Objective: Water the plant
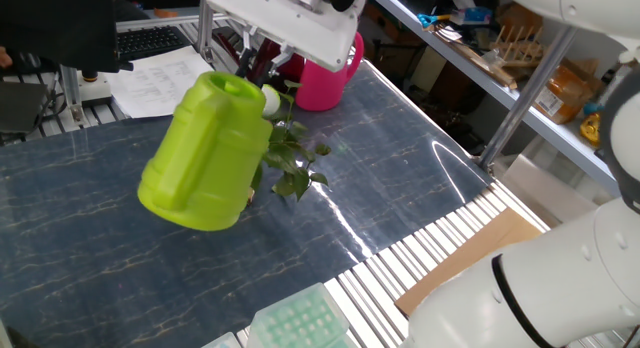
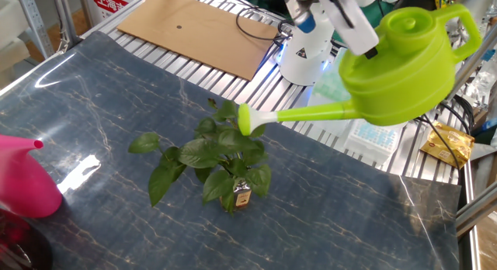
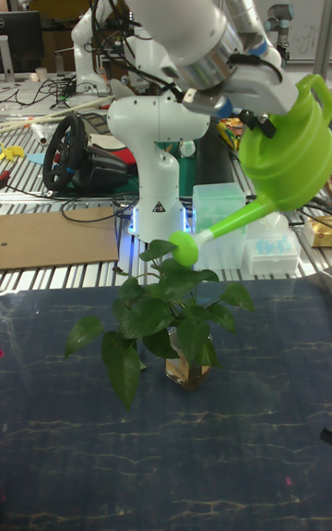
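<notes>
The plant (image 2: 213,157) is a sprig of dark green leaves in a tiny glass bottle (image 2: 241,197) with a red-yellow label, standing mid-table; it also shows in the tall view (image 3: 171,314) and, half hidden by the can, in one fixed view (image 1: 292,166). My gripper (image 3: 261,123) is shut on the top of a lime green watering can (image 2: 400,68), held in the air and tilted. Its spout head (image 2: 247,120) hangs just above the plant's upper leaves. The finger tips are partly hidden by the can. No water shows.
A pink watering can (image 1: 325,78) stands at the table's edge (image 2: 23,185). A cardboard sheet (image 2: 194,29) and the white robot base (image 3: 157,181) lie beyond the mat. Clear boxes (image 3: 221,218), a green rack (image 1: 300,323) and papers (image 1: 165,78) sit off the mat.
</notes>
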Controlling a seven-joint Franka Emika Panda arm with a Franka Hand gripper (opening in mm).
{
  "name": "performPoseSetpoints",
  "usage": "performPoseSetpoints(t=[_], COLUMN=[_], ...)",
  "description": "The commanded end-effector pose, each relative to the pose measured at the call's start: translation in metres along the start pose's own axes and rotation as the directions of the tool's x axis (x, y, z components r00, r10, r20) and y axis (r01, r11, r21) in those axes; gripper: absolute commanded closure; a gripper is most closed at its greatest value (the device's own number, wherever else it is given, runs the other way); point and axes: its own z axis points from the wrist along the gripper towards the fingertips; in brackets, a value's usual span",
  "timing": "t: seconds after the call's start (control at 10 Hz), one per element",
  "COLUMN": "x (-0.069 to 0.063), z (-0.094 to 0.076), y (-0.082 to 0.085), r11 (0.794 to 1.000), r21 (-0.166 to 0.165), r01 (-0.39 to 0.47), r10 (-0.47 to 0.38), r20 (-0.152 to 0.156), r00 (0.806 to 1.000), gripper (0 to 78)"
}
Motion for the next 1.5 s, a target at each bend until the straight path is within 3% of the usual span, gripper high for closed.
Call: performPoseSetpoints(t=[0.1,0.2,0.3,0.4,0.5,0.7,0.8,1.1,1.5], x=[0.000,0.002,0.004,0.008,0.012,0.017,0.018,0.021,0.024], z=[-0.001,-0.001,0.000,0.001,0.002,0.003,0.005,0.017,0.036], y=[0.002,0.002,0.002,0.002,0.002,0.002,0.003,0.010,0.020], r11=[0.999,0.999,0.999,0.998,0.998,0.998,0.998,0.997,0.995], r21=[0.024,0.022,0.021,0.039,0.051,0.032,0.046,0.051,0.035], r01=[0.022,0.029,0.032,0.039,0.043,0.049,0.049,0.054,0.091], r10=[-0.025,-0.032,-0.036,-0.049,-0.057,-0.057,-0.064,-0.072,-0.095], r20=[0.107,0.176,0.226,0.281,0.318,0.376,0.423,0.506,0.560], r00=[0.994,0.984,0.973,0.959,0.946,0.925,0.904,0.860,0.823], gripper=[76.4,76.4,76.4,76.4,76.4,76.4,76.4,76.4,76.4])
